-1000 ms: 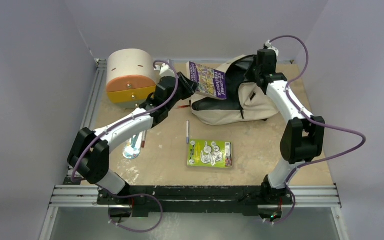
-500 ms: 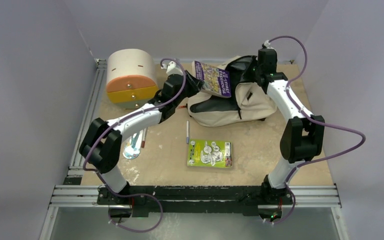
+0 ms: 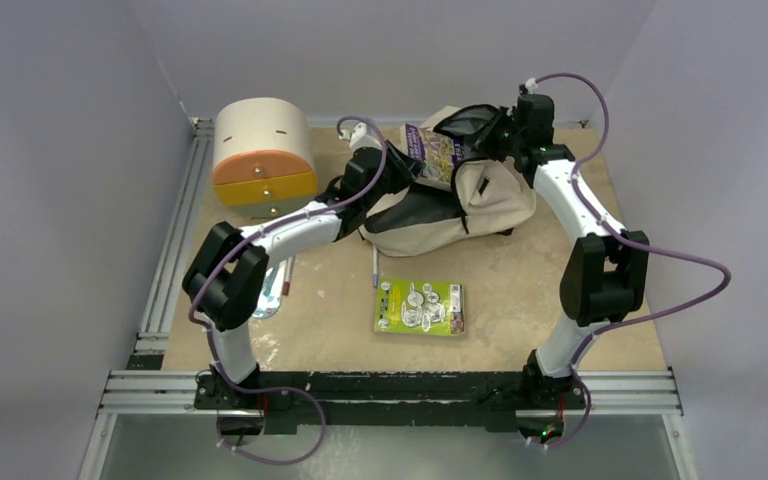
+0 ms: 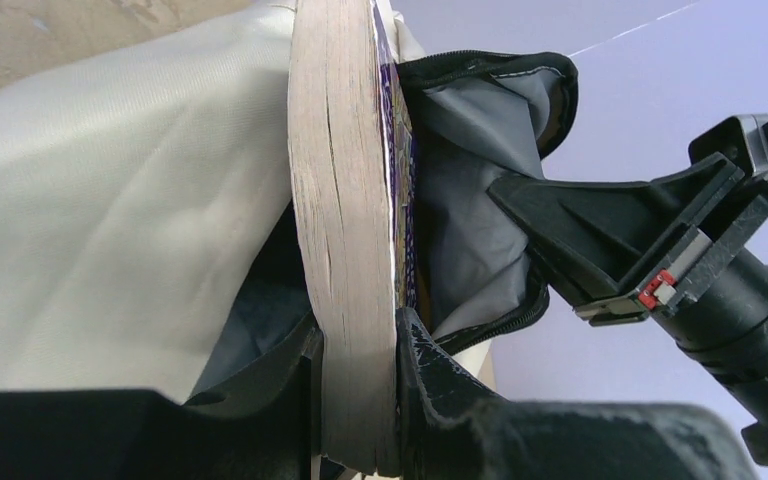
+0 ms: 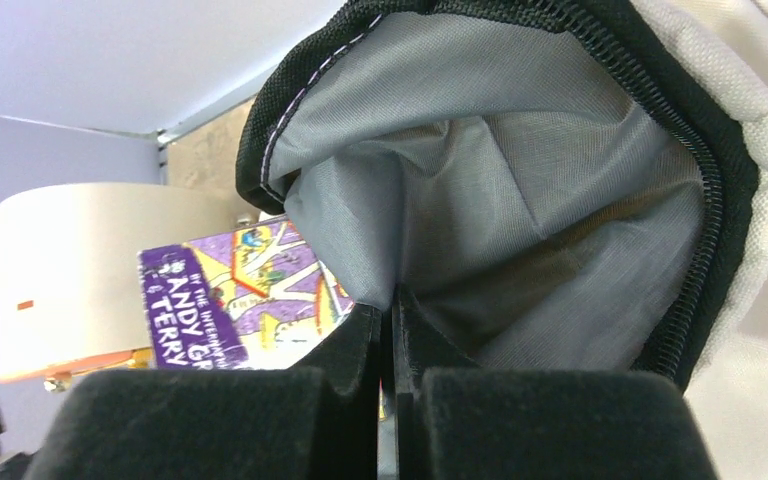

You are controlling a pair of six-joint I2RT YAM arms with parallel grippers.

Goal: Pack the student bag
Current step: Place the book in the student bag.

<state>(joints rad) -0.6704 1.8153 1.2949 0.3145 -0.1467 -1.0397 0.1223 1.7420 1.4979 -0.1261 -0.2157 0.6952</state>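
The student bag [image 3: 490, 200], beige with black zippers, lies at the back of the table. Its mouth [image 3: 470, 122] is held up and open. My right gripper [image 3: 500, 135] is shut on the grey lining at the mouth's edge [image 5: 392, 300]. My left gripper [image 3: 397, 165] is shut on a thick purple-covered book [image 3: 433, 148], pinching its pages [image 4: 355, 340]. The book [image 4: 345, 180] is tilted, cover up, its far end against the grey lining [image 4: 470, 230] at the open mouth. The right wrist view shows the book's cover [image 5: 240, 295] just outside the lining [image 5: 520, 180].
A cream cylindrical drawer box [image 3: 260, 150] with orange and yellow fronts stands at the back left. A green book [image 3: 419, 306] lies flat in the middle, a pen [image 3: 375, 265] beside it. Scissors and a red pen [image 3: 272, 290] lie under the left arm.
My left arm has carried the book right and away, up to the bag's mouth. The right gripper has lifted the bag's opening, and the bag's body has sagged leftward.
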